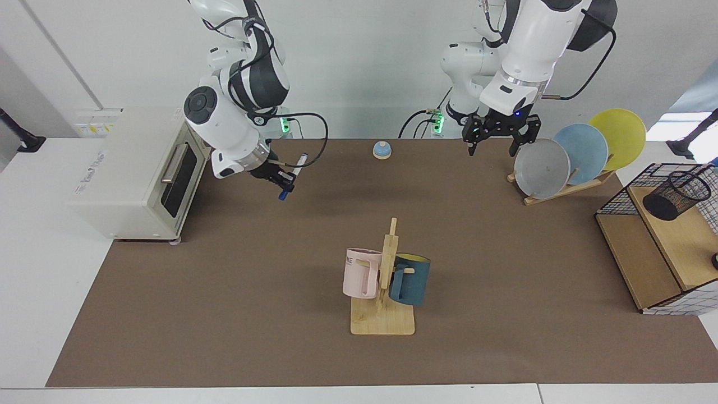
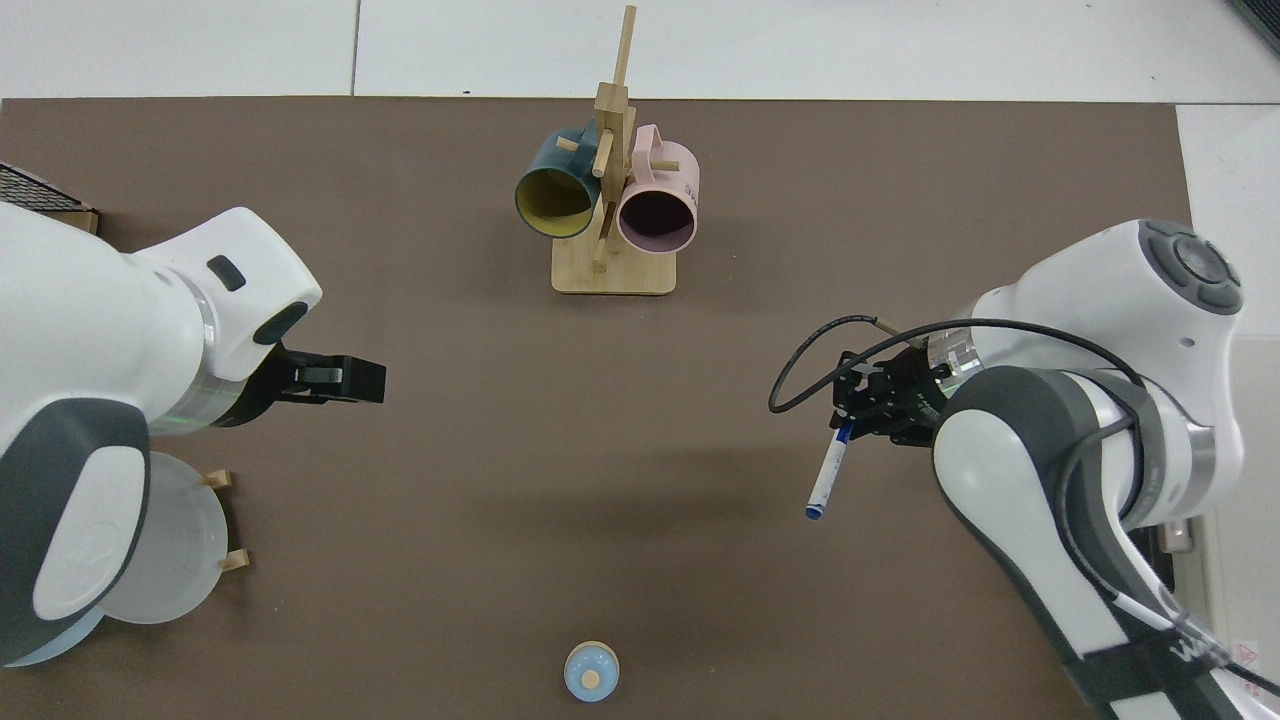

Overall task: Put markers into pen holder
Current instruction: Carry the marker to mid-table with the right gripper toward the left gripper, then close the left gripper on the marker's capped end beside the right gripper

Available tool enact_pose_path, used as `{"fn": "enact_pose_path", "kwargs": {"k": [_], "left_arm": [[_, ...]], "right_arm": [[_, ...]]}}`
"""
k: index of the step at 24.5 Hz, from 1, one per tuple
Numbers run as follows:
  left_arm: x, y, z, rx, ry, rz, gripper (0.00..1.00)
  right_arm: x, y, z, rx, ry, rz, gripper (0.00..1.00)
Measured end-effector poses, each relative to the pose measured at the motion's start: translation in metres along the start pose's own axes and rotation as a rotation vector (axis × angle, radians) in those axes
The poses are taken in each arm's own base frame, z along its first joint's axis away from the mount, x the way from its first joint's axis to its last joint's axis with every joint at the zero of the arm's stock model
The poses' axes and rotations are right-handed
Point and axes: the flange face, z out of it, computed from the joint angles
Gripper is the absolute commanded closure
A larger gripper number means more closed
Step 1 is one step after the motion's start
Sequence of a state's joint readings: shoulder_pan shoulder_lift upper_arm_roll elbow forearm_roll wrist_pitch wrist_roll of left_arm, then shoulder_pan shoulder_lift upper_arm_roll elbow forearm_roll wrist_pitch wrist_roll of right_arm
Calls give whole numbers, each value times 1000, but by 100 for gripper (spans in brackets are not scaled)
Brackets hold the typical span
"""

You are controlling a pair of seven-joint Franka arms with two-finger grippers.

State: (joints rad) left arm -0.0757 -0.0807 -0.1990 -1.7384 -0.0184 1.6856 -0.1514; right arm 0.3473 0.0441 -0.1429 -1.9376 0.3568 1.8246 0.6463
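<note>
Right end effector (image 1: 279,178), facing view: raised above the brown surface (image 1: 224,292), clenched on the marker (image 1: 291,178), held tilted, blue cap low, other end up toward the back. Just behind and to the camera's left of it, the toaster oven (image 1: 134,168). Well apart toward the camera's right, the mug rack (image 1: 384,292) with pink and blue mugs. Left end effector (image 1: 498,139), same view: hanging over the surface with fingers spread, grasping nothing, just beside the grey plate (image 1: 541,168) in the plate rack. Farther off at the frame's right edge, the pen holder (image 1: 676,194), standing upright on a wooden shelf inside the wire-grid basket (image 1: 628,188); seen only here. Small blue bell (image 1: 382,150) between the two arms at the back.

Top view: right end effector (image 2: 868,400) gripping the marker (image 2: 826,472) near its upper end, white barrel slanting away below, blue tip free over the surface (image 2: 500,450); full length plain here, foreshortened in the other view. Left end effector (image 2: 345,380) edge-on, spread not readable. Pen holder out of frame.
</note>
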Motion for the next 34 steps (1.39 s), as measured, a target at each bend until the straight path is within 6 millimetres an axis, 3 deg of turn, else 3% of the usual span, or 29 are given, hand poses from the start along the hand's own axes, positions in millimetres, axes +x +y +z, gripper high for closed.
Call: {"fn": "enact_pose_path", "kwargs": {"k": [4, 9, 17, 25, 30, 34], "left_arm": [[-9, 9, 6, -30, -16, 153, 0], [-17, 7, 8, -42, -25, 484, 0], [-32, 19, 11, -114, -35, 746, 0], [-37, 23, 2, -110, 45, 1096, 0], [-46, 25, -19, -76, 110, 1192, 0], [-50, 46, -30, -46, 166, 1248, 0]], "right_arm": [[-36, -34, -25, 34, -50, 141, 100], [-71, -68, -44, 84, -120, 343, 100], [-135, -121, -36, 106, -253, 611, 100], [-128, -138, -43, 245, -362, 784, 100], [-147, -160, -25, 259, -357, 811, 100], [-164, -174, -10, 259, -351, 808, 100]]}}
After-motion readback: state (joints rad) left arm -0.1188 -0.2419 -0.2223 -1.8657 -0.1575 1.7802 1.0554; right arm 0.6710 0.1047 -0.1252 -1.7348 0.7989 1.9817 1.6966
